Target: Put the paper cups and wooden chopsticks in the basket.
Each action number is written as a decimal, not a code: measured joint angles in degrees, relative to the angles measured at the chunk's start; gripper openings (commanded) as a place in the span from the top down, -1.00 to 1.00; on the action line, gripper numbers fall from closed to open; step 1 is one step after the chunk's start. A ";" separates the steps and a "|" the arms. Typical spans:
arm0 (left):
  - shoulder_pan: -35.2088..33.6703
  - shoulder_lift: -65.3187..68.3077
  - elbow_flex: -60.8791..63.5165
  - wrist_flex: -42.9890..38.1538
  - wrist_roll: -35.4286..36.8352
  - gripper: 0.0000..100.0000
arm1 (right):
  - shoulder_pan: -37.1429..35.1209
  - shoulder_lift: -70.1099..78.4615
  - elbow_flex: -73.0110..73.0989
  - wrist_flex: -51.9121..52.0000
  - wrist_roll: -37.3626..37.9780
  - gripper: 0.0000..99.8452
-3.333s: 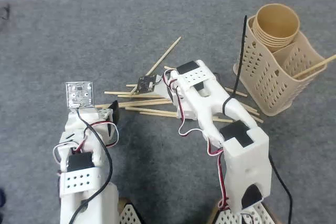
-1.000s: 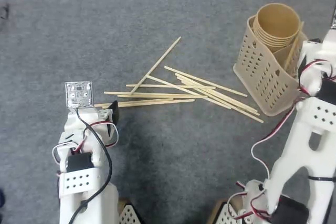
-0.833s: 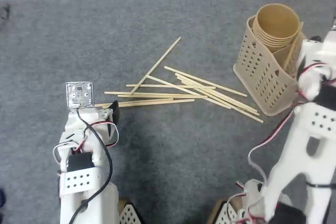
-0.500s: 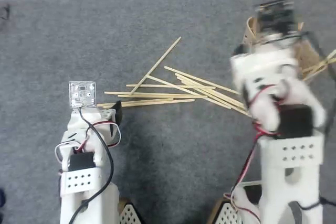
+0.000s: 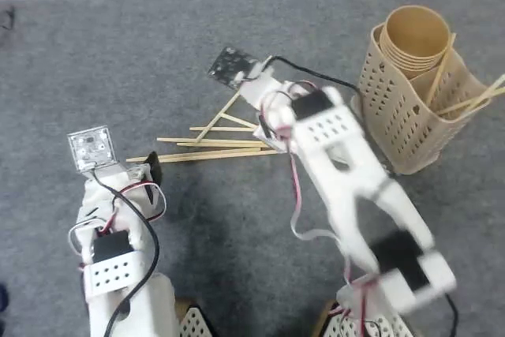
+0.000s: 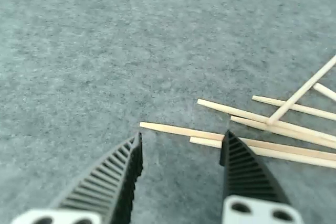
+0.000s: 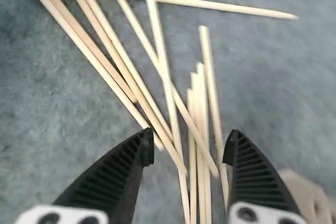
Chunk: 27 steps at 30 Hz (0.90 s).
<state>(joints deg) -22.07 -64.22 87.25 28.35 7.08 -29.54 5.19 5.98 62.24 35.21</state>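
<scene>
Several wooden chopsticks (image 5: 211, 144) lie scattered on the grey carpet mid-table. The beige basket (image 5: 401, 125) stands at the right with a stack of paper cups (image 5: 416, 33) in one compartment and a few chopsticks (image 5: 439, 69) leaning in the other. My right arm (image 5: 331, 141) stretches over the pile's right part. Its gripper (image 7: 189, 140) is open just above a bunch of chopsticks (image 7: 169, 98), with some lying between the fingertips. My left gripper (image 6: 182, 141) is open low over the carpet at the pile's left end, where a chopstick tip (image 6: 168, 129) lies between its fingers.
Grey carpet (image 5: 118, 61) covers the whole table, with open room at the left and back. The left arm (image 5: 114, 234) stands at the front left. The basket sits close to the right edge.
My right arm swung from the basket back over the chopstick pile, and more chopsticks now lean in the basket. The left arm shifted slightly left.
</scene>
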 measured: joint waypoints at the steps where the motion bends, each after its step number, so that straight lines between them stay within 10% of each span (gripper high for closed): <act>1: 0.00 0.00 0.00 0.00 0.00 0.55 | -0.79 3.52 -2.37 0.18 1.41 0.56; 27: 0.00 0.00 0.00 0.00 0.00 0.55 | -7.30 39.38 -34.29 16.00 21.01 0.62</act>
<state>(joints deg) -22.07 -64.22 87.25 28.35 7.08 -36.84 44.57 -28.31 78.24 56.22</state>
